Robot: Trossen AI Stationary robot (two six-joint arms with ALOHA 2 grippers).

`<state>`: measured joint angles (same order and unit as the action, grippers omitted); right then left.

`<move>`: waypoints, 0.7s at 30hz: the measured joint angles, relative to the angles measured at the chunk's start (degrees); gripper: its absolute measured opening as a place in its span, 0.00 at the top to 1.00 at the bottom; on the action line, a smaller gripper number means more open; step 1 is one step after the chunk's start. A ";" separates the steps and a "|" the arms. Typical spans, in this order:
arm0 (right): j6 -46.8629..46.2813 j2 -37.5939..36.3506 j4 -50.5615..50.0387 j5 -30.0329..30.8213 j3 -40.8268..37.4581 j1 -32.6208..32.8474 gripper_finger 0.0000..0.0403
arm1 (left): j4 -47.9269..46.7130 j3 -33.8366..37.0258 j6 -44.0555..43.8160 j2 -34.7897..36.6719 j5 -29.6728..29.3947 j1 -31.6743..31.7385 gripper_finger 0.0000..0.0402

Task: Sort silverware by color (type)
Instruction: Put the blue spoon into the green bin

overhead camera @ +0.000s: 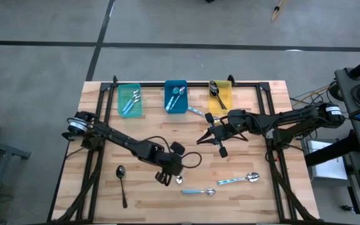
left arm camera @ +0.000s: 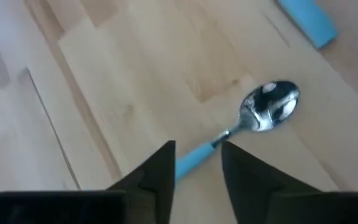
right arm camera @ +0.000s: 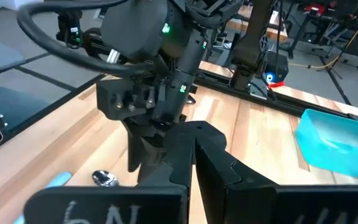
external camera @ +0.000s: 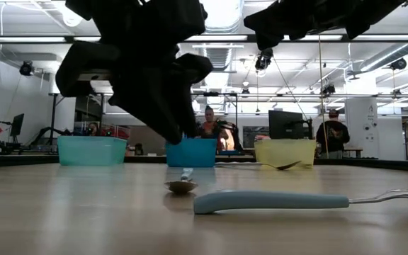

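Observation:
My left gripper (overhead camera: 169,179) (left arm camera: 197,165) is low over the near middle of the table, partly open above a spoon (left arm camera: 271,107) with a shiny bowl and a light-blue handle. My right gripper (overhead camera: 212,139) (right arm camera: 191,168) hangs shut and empty above the table's middle, in front of the yellow bin. Two more blue-handled spoons (overhead camera: 199,191) (overhead camera: 239,180) lie flat near the table's near edge. A dark spoon (overhead camera: 122,181) lies to the near left. Another blue-handled spoon (overhead camera: 195,111) lies beside the blue bin. My left gripper hovers over the spoon's light-blue handle (left arm camera: 191,163) with its two fingers apart, coming from above. The fingers are above the handle. The bowl (external camera: 180,187) rests on the table, and the handle lies flat there too, below the fingers.
Three bins stand in a row at the far edge: teal (overhead camera: 129,100) and blue (overhead camera: 175,97), each holding blue-handled spoons, and yellow (overhead camera: 220,95), holding a dark spoon. The left arm's cable loops over the table's middle. People stand in the room beyond the table.

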<state>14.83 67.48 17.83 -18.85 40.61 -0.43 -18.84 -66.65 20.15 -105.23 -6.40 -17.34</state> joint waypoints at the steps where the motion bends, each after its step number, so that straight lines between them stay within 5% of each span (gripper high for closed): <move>1: -0.01 0.00 -0.01 0.00 -0.01 0.00 0.98 | 0.58 0.00 0.92 0.00 0.09 0.15 0.69; 7: -0.26 0.00 -0.09 0.00 -0.01 0.00 0.98 | 2.77 0.04 3.06 -1.06 3.30 2.26 0.60; 21: 0.15 -0.11 -1.45 0.00 -0.01 -0.13 0.98 | 2.81 -0.07 8.14 -6.72 4.91 3.71 0.64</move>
<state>14.98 67.37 16.38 -18.85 40.60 -0.56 -16.02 -66.72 28.29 -111.95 -1.50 -13.63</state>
